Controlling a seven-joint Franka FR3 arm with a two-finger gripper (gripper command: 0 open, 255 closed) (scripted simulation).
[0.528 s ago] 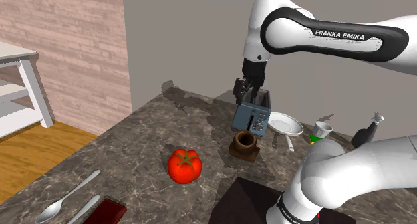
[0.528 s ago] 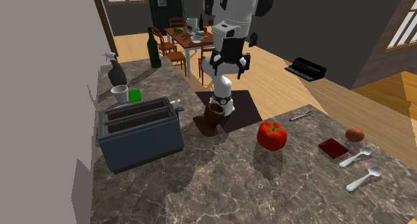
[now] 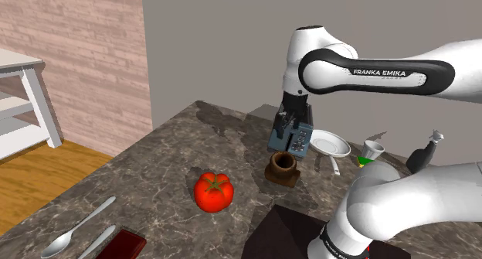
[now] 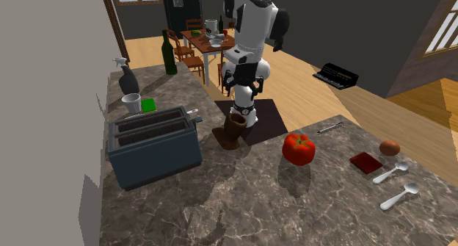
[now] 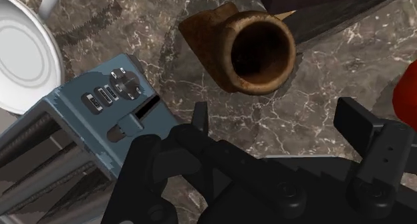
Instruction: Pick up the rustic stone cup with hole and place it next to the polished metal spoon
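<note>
Below the claw [image 5: 277,126], just ahead of its fingertips, the brown cup [image 5: 259,52] stands upright on the marble counter [image 5: 321,89], mouth up and untouched. The claw's two fingers stand apart, holding nothing. A blue-grey toaster [image 5: 80,142] sits just beside the claw. The spoon [image 3: 77,226] lies well apart from it, past the tomato [image 3: 213,191].

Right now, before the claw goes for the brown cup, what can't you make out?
Cup: whether its wall has a hole; no view settles it.
Tomato: cut off by the wrist view's edge.
Frying pan: likewise cut by that view's edge.
Toaster: top hidden behind the claw, shoulder view.
Red book: cut by the shoulder view's bottom edge.
</note>
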